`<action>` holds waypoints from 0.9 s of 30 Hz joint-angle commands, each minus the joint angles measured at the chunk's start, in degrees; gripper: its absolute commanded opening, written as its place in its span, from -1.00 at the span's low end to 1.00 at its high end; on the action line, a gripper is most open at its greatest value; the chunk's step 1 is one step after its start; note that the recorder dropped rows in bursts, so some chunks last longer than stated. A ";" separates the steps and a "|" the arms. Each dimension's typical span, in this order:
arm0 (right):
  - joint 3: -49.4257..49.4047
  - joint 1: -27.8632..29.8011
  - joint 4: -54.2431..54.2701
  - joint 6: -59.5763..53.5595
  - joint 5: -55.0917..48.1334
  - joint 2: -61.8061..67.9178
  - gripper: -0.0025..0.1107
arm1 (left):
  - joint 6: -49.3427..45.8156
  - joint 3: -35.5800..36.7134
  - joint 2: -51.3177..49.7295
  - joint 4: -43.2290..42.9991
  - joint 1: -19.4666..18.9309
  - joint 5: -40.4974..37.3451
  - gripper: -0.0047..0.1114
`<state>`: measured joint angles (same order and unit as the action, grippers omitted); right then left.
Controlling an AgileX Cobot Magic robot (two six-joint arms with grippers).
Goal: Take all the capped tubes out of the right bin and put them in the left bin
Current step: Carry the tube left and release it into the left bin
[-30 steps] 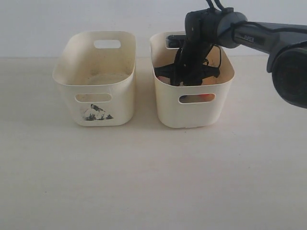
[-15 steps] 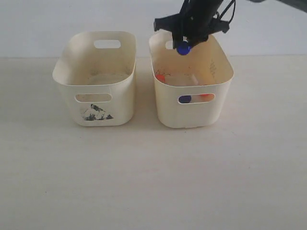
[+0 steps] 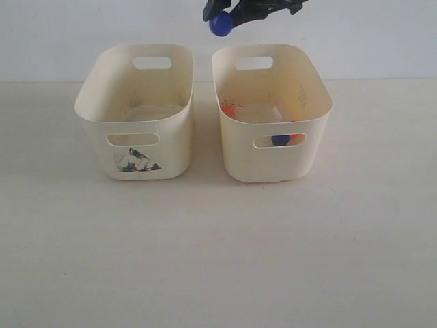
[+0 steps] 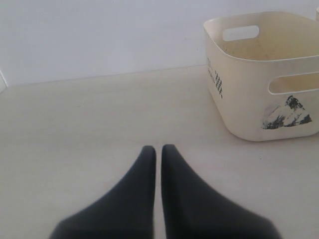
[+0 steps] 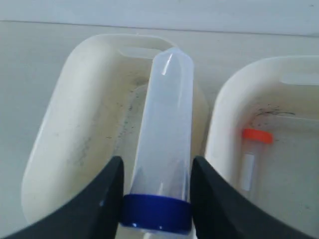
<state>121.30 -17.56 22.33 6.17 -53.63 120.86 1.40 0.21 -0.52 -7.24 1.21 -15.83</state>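
Note:
My right gripper point(image 3: 239, 10) hangs at the top edge of the exterior view, above the gap between the two bins. It is shut on a clear tube point(image 5: 164, 124) with a blue cap point(image 3: 220, 24). In the right wrist view my right gripper point(image 5: 157, 164) holds this tube over the empty left bin point(image 5: 60, 129). The left bin point(image 3: 89, 102) bears a black-grey smudge on its front. The right bin point(image 3: 321, 102) holds an orange-capped tube point(image 3: 229, 109); a blue cap point(image 3: 280, 139) and an orange cap point(image 3: 295, 139) show through its front slot. My left gripper point(image 4: 158, 149) is shut on nothing, low over the table.
The left wrist view shows the left bin point(image 4: 239, 94) ahead and to one side, with bare table point(image 4: 99, 114) around the fingers. A pale wall point(image 3: 68, 27) stands behind both bins. Light tabletop point(image 3: 218, 260) spreads in front of them.
My right gripper rose out of the right bin with the blue-capped tube and moved up and left, toward the left bin. Another blue cap shifted behind the right bin's slot.

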 commanded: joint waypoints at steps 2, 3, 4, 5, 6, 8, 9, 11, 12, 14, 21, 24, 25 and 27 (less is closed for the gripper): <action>0.00 -3.38 2.34 -1.54 1.67 1.23 -0.96 | 0.66 -0.21 0.11 0.38 -0.06 0.85 -0.84; 0.00 -4.21 2.38 -2.49 2.20 1.36 -0.96 | 0.66 -0.21 0.11 0.38 -0.06 0.85 -0.84; 0.00 -4.97 2.26 -3.30 2.92 1.48 -0.96 | 0.66 -0.21 0.11 0.38 -0.06 0.85 -0.84; 0.00 -5.44 2.14 -3.30 3.33 1.61 -0.96 | 0.66 -0.21 0.11 0.38 -0.06 0.85 -0.84; 0.00 -5.82 2.15 -3.30 3.46 1.61 -0.96 | 0.66 -0.21 0.11 0.38 -0.06 0.85 -0.84; 0.00 -6.41 2.15 -3.30 3.46 1.61 -0.96 | 0.66 -0.21 0.11 0.38 -0.06 0.85 -0.84; 0.00 -6.56 2.26 -3.07 3.22 1.61 -0.96 | 0.66 -0.21 0.11 0.38 -0.06 0.85 -0.84; 0.00 -7.17 2.26 -3.09 3.10 1.61 -0.96 | 0.66 -0.21 0.11 0.38 -0.06 0.85 -0.84; 0.00 -7.68 2.26 -2.53 2.97 1.61 -0.96 | 0.66 -0.21 0.11 0.38 -0.06 0.85 -0.84; 0.00 -8.29 2.26 -2.04 2.96 1.61 -0.96 | 0.66 -0.21 0.11 0.38 -0.06 0.85 -0.84; 0.00 -9.81 0.24 3.19 6.14 3.56 -0.95 | 0.66 -0.21 0.11 0.38 -0.06 0.85 -0.84; 0.00 -10.05 0.60 3.19 5.28 5.20 -0.78 | 0.66 -0.21 0.11 0.38 -0.06 0.85 -0.84; 0.00 -10.30 0.58 3.19 4.77 5.67 -0.67 | 0.66 -0.21 0.11 0.38 -0.06 0.85 -0.84; 0.00 -10.45 0.79 1.95 3.99 6.43 -0.27 | 0.66 -0.21 0.11 0.38 -0.06 0.85 -0.84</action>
<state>121.30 -27.57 23.29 9.14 -48.79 126.55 1.40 0.21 -0.52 -7.24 1.21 -15.83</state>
